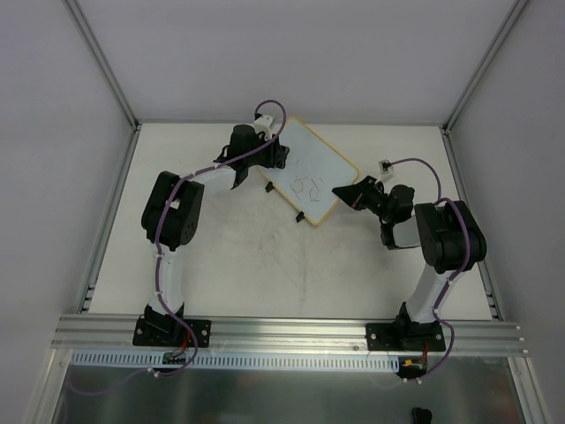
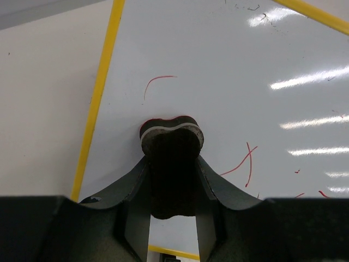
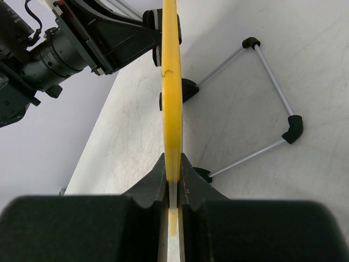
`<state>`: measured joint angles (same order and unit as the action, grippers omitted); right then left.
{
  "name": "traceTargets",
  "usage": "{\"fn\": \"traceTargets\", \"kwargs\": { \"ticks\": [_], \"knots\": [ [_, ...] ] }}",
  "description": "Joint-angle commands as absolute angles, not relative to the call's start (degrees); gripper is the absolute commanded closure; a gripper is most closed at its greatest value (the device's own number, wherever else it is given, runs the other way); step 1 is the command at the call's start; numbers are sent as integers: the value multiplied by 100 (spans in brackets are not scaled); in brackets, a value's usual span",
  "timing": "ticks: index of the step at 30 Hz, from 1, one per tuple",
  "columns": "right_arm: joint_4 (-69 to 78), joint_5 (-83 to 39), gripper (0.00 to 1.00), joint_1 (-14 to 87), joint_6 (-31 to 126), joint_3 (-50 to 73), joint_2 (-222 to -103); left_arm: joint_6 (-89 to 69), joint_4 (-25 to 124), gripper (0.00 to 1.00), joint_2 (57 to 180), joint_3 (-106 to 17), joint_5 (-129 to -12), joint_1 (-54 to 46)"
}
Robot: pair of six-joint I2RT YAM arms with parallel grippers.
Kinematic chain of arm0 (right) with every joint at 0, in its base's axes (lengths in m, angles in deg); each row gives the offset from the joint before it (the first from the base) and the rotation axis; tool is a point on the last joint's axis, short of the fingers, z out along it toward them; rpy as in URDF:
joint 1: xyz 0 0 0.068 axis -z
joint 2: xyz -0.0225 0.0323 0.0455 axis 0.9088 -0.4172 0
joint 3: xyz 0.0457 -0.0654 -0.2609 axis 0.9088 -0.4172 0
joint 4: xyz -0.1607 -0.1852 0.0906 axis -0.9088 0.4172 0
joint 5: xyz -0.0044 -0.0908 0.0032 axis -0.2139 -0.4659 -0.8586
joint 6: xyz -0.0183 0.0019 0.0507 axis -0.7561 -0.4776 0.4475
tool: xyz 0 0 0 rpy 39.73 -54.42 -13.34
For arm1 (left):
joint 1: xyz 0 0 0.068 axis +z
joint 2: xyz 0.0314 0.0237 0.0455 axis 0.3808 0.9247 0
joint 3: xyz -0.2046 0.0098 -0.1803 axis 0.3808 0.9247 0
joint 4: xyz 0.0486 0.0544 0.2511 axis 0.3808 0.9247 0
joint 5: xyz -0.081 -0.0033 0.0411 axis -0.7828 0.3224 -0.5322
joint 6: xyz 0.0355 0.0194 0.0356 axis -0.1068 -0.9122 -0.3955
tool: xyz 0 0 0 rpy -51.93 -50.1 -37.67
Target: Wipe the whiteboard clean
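Observation:
The whiteboard (image 1: 311, 174) stands tilted at the back middle of the table, white with a thin yellow frame and red scribbles. My left gripper (image 1: 269, 150) is shut on a small black eraser (image 2: 172, 139) and presses its end against the board surface (image 2: 218, 71), with red marks beside it. My right gripper (image 1: 346, 193) is shut on the board's right edge; in the right wrist view the yellow frame (image 3: 171, 93) runs edge-on between my closed fingers (image 3: 188, 183).
The board's wire stand (image 3: 272, 98) with black feet rests on the table behind the board. Two black clips (image 1: 300, 215) sit at its near edge. Aluminium rails border the table (image 1: 115, 203).

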<state>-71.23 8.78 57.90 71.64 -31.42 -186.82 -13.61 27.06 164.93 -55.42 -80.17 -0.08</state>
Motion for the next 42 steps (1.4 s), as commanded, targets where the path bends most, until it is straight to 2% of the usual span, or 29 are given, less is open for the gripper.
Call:
{"fn": "traceTargets", "kwargs": {
  "ticks": [1,22,31,42],
  "knots": [
    [-8375,1070,100,5664,6947,-2972,-18728,-1104,2611,100,16277,-5310,-8236,-179],
    [-8375,1097,100,5638,6947,-2901,-18781,-910,2725,100,16233,-5248,-8245,-1497],
    [-8375,1088,100,5629,6938,-2901,-18755,-726,2233,100,16277,-4932,-8078,-2138],
    [-8375,1079,100,5629,6929,-2901,-18754,-725,1969,100,16268,-4624,-7770,-2219]
  ]
}}
